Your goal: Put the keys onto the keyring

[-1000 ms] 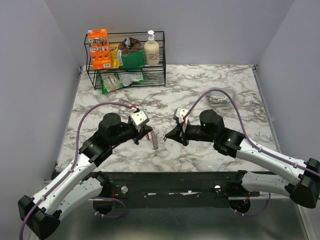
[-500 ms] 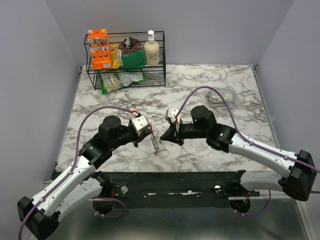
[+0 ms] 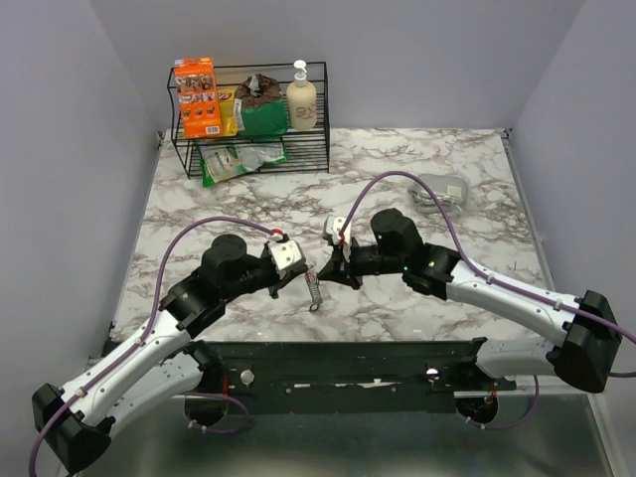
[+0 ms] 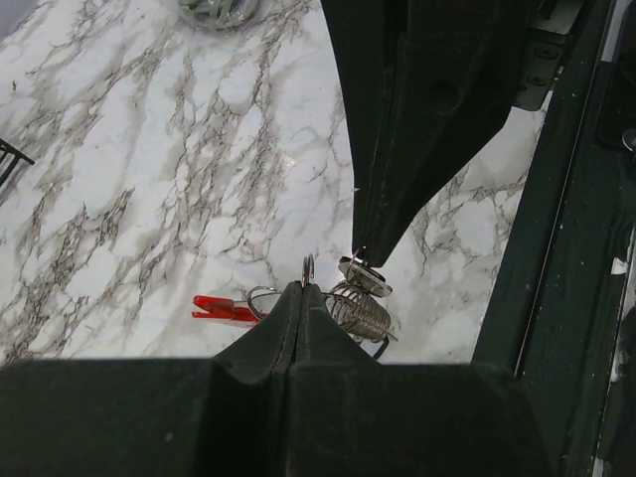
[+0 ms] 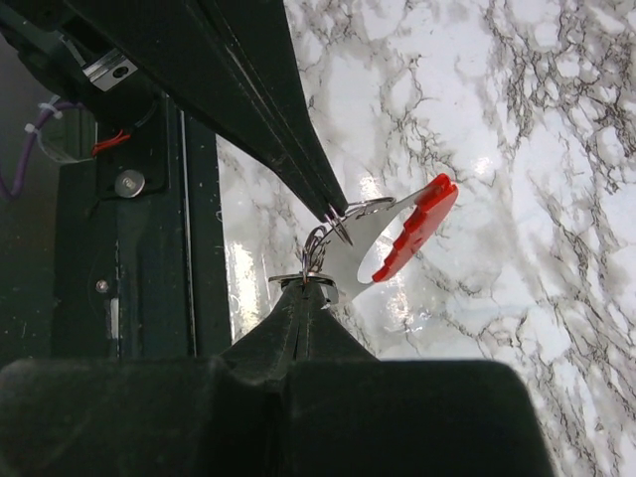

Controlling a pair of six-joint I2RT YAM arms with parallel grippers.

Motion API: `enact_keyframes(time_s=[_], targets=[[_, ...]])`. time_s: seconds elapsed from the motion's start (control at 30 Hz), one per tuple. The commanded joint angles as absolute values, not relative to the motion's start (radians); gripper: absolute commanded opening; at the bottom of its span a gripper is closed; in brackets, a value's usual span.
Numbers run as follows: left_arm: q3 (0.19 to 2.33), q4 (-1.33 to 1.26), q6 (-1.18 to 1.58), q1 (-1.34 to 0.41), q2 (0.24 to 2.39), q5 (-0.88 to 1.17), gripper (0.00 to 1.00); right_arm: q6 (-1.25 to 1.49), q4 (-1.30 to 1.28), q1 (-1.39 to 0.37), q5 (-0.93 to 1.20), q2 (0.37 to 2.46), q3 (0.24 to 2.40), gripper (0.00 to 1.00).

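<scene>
The keyring [image 3: 313, 286] hangs between the two arms well above the marble. It has a red toothed side [image 5: 417, 225], a gray coil side [image 4: 360, 311] and thin wire loops. My left gripper [image 4: 304, 287] is shut on one wire loop [image 4: 308, 268]. My right gripper [image 5: 316, 289] is shut on a small flat silvery piece [image 5: 319, 285] at the loops, also visible in the left wrist view [image 4: 365, 276]. A tiny dark stub [image 4: 381, 348] sticks out under the coil; I cannot tell whether it is one of the keys. In the top view the left gripper [image 3: 300, 270] and the right gripper [image 3: 329, 267] nearly touch.
A black wire rack [image 3: 248, 149] at the back left holds an orange box [image 3: 197, 96], green bags and a pump bottle [image 3: 301, 97]. A clear container [image 3: 442, 191] sits at the right. A black rail [image 3: 348, 363] runs along the table's near edge.
The right arm has swung left, closing on the left gripper. The left gripper has shifted slightly right and nearer, with the keyring hanging from it. Both stay shut.
</scene>
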State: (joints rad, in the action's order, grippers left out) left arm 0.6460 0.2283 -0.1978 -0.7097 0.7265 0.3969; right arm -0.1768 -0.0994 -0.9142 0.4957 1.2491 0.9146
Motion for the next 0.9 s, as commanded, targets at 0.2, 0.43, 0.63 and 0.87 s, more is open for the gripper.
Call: enact_keyframes(time_s=[0.2, 0.43, 0.63, 0.87], targets=[[0.641, 0.248, -0.236, -0.753, 0.732, 0.333, 0.0, -0.192, -0.11, -0.908, 0.494, 1.259, 0.954, 0.0], [0.643, 0.258, -0.239, -0.772, 0.741, 0.321, 0.0, -0.187, -0.109, -0.908, 0.486, 1.272, 0.963, 0.0], [0.643, 0.261, -0.239, -0.781, 0.744, 0.31, 0.0, -0.184, -0.109, -0.91, 0.489, 1.281, 0.968, 0.0], [0.64, 0.261, -0.236, -0.784, 0.741, 0.314, 0.0, -0.181, -0.106, -0.908, 0.494, 1.301, 0.969, 0.0]])
